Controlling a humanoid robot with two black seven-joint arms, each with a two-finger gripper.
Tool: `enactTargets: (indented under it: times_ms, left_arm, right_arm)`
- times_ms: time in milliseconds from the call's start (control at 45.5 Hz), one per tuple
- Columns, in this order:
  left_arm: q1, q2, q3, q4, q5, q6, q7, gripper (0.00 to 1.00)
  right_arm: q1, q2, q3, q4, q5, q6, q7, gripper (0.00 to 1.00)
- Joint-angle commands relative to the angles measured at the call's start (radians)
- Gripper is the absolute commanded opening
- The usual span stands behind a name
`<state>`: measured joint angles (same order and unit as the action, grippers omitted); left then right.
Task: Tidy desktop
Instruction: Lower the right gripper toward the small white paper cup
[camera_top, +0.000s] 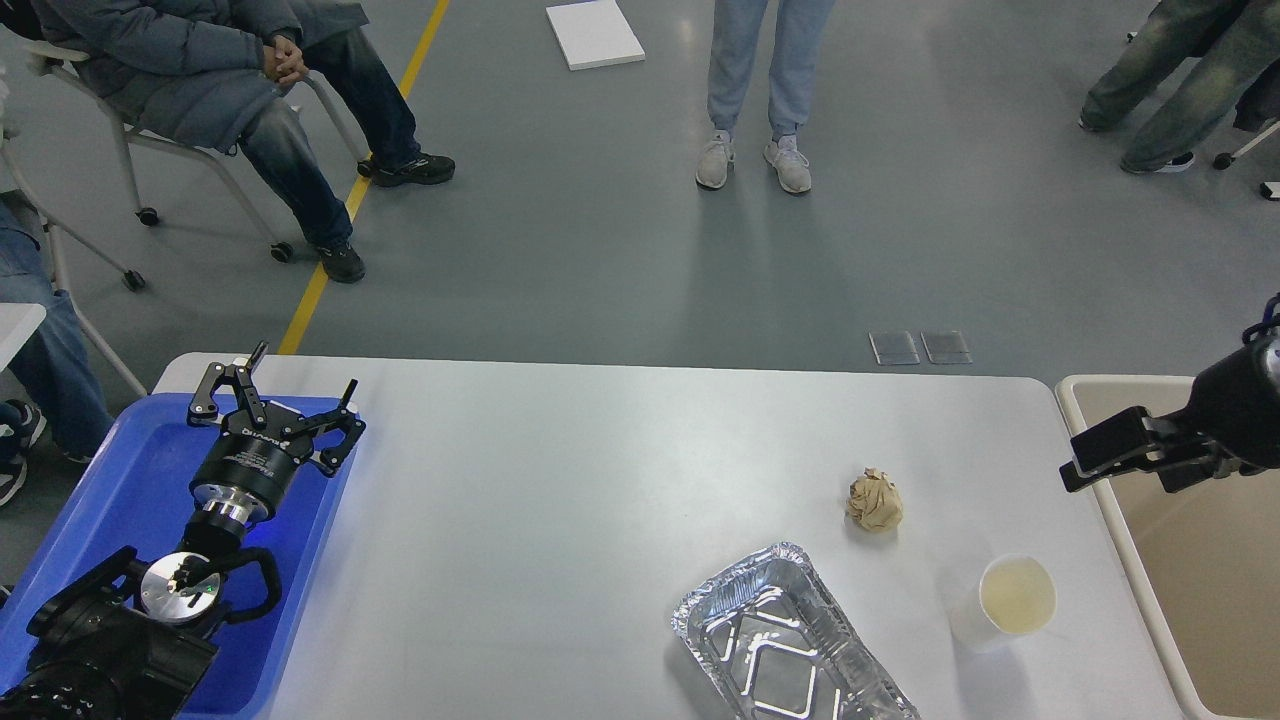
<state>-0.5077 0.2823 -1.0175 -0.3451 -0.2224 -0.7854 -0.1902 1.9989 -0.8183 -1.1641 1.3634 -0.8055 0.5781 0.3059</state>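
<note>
Nothing was grasped: left gripper (268, 392) stood apart over the tray (120, 500), right gripper (1075, 462) unclear; next, the paper ball (875, 500) on the desktop (560, 500) needed a pinch.

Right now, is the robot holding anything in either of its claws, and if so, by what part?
Nothing is held. The left gripper is open over the blue tray; the right gripper hangs bare above the beige bin.

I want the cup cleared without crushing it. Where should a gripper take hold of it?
Probably across the side wall of the paper cup, coming in from the right, where the right gripper is nearer. It stands upright, mouth open, clear of the foil tray, so squeeze lightly.
</note>
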Motion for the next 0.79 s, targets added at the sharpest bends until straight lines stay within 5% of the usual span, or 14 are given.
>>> enactTargets:
  times_ms: [0,770]
  left_arm:
    - [0.000,0.000,0.000,0.000,0.000,0.000,0.000,1.00]
    - [0.000,0.000,-0.001,0.000,0.000,0.000,0.000,1.00]
  right_arm:
    - [-0.060,0.002,0.006,-0.001,-0.003,-0.066,-0.002,1.00]
    - [-0.164,0.010,0.035,-0.024,-0.057,-0.119,-0.001,1.00]
